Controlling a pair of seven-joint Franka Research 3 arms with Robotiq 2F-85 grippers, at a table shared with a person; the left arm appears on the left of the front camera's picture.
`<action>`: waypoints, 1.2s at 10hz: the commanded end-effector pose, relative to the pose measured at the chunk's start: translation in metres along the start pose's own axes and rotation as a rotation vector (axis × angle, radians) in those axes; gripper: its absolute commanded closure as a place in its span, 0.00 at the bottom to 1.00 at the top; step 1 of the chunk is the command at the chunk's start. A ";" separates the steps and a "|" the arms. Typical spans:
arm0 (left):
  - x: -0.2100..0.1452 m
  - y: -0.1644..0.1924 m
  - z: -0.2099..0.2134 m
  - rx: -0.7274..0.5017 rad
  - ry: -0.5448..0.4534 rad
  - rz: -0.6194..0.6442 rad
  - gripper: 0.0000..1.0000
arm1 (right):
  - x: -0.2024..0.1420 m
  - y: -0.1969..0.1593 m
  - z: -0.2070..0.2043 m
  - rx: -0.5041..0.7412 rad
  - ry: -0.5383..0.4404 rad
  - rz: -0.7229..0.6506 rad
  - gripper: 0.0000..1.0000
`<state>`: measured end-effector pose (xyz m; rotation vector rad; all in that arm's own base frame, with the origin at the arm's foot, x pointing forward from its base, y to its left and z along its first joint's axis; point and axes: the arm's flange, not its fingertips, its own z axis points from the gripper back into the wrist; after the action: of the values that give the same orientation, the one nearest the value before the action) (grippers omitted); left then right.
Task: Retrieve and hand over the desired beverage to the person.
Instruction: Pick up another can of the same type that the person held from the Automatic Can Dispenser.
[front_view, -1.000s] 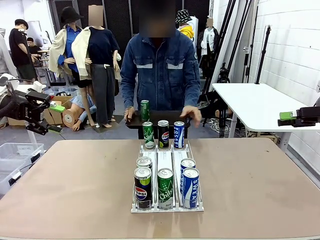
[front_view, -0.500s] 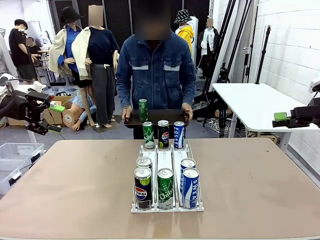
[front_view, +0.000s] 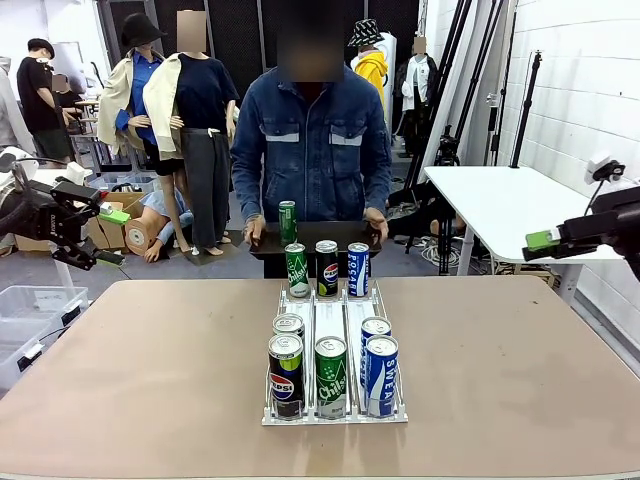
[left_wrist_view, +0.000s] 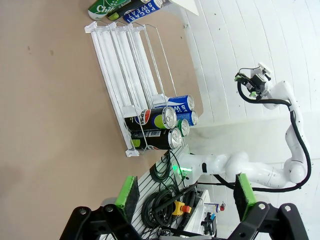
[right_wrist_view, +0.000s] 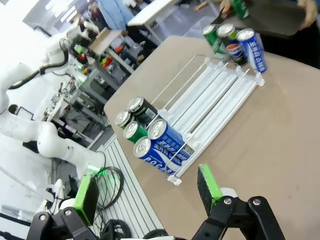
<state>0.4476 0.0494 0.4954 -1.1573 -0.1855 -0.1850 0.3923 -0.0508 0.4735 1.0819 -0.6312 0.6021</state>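
Tabletop rack (front_view: 330, 312) holds Pepsi (front_view: 285, 377), Chilsung (front_view: 331, 378) and Pocari Sweat cans (front_view: 381, 376).

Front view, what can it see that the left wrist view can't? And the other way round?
Front view: the person at the far side, holding a dark tray with a green can on it.
Left wrist view: the right arm's base and black cables beside the table.
Both: the brown table, the white rack with its cans, and the open left gripper and right gripper.
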 end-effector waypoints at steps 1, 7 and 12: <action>0.000 -0.001 0.001 -0.001 -0.005 -0.002 0.00 | -0.003 0.012 -0.022 -0.010 0.063 0.002 0.00; 0.000 -0.001 0.001 -0.001 -0.005 -0.002 0.00 | 0.024 0.059 -0.097 -0.089 0.320 0.087 0.00; 0.000 -0.001 0.001 -0.001 -0.005 -0.002 0.00 | 0.062 0.099 -0.152 -0.163 0.551 0.193 0.00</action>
<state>0.4477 0.0494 0.4952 -1.1572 -0.1852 -0.1848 0.3841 0.1277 0.5240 0.7002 -0.3243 0.9433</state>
